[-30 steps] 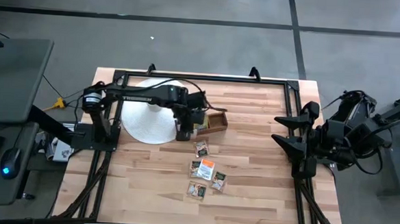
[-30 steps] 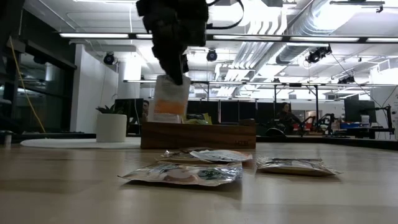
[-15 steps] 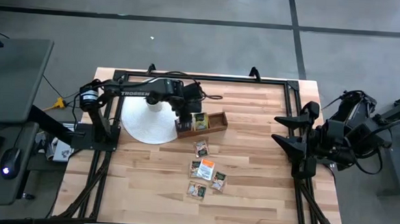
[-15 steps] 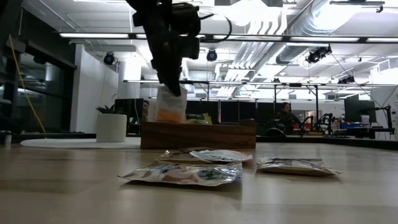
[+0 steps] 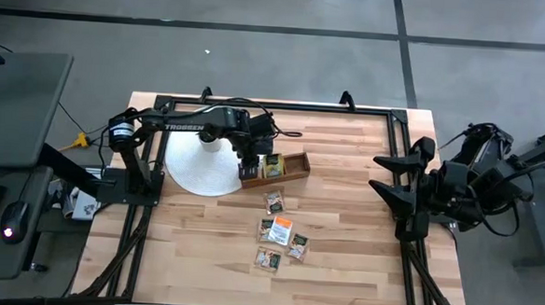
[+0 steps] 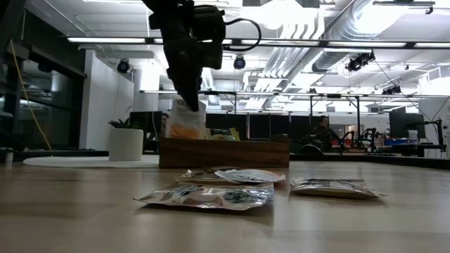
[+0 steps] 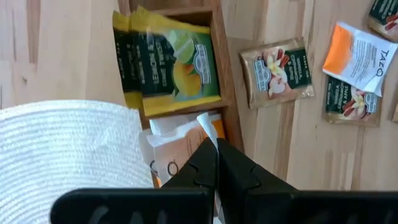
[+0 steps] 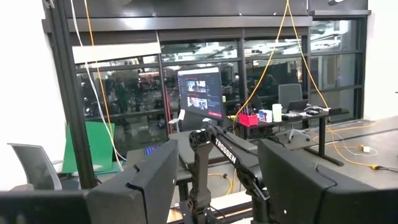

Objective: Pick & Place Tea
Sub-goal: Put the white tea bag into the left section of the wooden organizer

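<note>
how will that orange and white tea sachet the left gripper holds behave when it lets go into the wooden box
The orange-and-white tea sachet, pinched at its top edge by the left gripper, hangs flat, so it is probably thin, light and slightly floppy. Released over the brown wooden box, it will likely lean against the sachets already inside rather than stand.

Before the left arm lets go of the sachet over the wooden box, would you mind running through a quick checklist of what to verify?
1. Left end effector grips the orange-and-white tea sachet: ok, fingers closed on its top edge.
2. Sachet is over the long brown wooden box, at the end compartment by the white round disc: ok.
3. Sachet fully seated in that compartment: not ok, its upper part stands above the box wall.
4. Neighbouring compartment holds green-and-yellow sachets, not blocking: ok.
5. Right end effector is parked at the table's right edge, out of the way: ok.
6. Loose sachets on the table await picking: ok.
</note>
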You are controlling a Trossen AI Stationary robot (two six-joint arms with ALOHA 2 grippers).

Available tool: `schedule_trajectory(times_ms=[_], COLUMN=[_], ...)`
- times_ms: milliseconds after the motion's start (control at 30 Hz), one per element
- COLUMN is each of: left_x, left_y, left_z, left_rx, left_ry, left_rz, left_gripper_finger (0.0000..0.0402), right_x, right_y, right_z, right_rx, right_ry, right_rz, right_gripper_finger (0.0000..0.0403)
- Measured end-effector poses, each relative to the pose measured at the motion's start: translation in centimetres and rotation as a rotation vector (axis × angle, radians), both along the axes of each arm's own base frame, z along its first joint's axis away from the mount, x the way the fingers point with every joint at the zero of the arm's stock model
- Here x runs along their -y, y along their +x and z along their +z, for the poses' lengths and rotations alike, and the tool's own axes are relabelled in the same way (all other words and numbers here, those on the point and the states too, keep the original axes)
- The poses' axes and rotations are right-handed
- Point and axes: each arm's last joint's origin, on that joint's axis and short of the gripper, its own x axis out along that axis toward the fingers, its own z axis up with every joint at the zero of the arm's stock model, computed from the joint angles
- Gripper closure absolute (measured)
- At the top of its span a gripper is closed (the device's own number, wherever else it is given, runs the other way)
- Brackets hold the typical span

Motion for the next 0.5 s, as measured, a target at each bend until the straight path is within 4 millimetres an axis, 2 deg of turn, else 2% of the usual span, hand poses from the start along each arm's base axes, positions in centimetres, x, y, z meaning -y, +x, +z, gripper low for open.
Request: schedule_trajectory(times_ms=[300, 500], left_x=[-0.1, 0.2], left_y=[0.3, -0.2], left_z=[-0.1, -2.7], left_rx=[0.038, 0.025], left_ry=[0.002, -0.037], left_rz=[-0.008, 0.011], left_gripper_finger=[0.0401, 0.0401], right_x=[0.0, -0.1], right_y=[0.0, 0.1], right_z=[0.0, 0.0], right_rx=[0.007, 0.007], right_ry=[0.015, 0.013], right_rz=[0.011, 0.014], right_gripper_finger=[0.0185, 0.0186])
